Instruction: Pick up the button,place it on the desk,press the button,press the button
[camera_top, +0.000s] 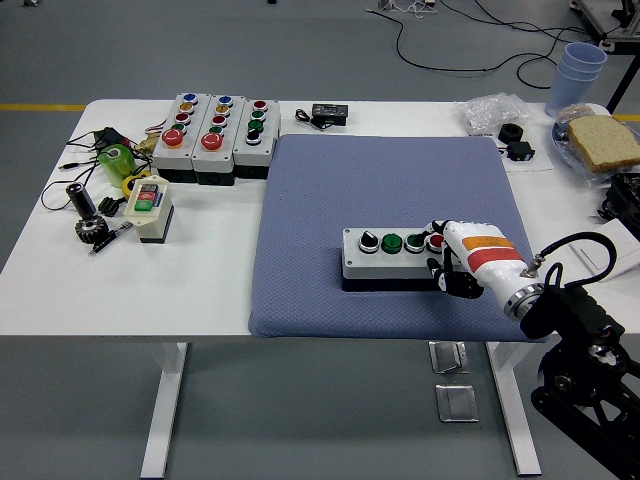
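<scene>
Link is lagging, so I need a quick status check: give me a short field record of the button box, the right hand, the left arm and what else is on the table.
button box: grey box lying flat on the blue mat, with a black selector, two green buttons and a red button
right hand: white hand at the box's right end, fingers by the red button
left arm: out of view
table left: three other button boxes, a small two-button box
table right: bread, stacked cups
</scene>
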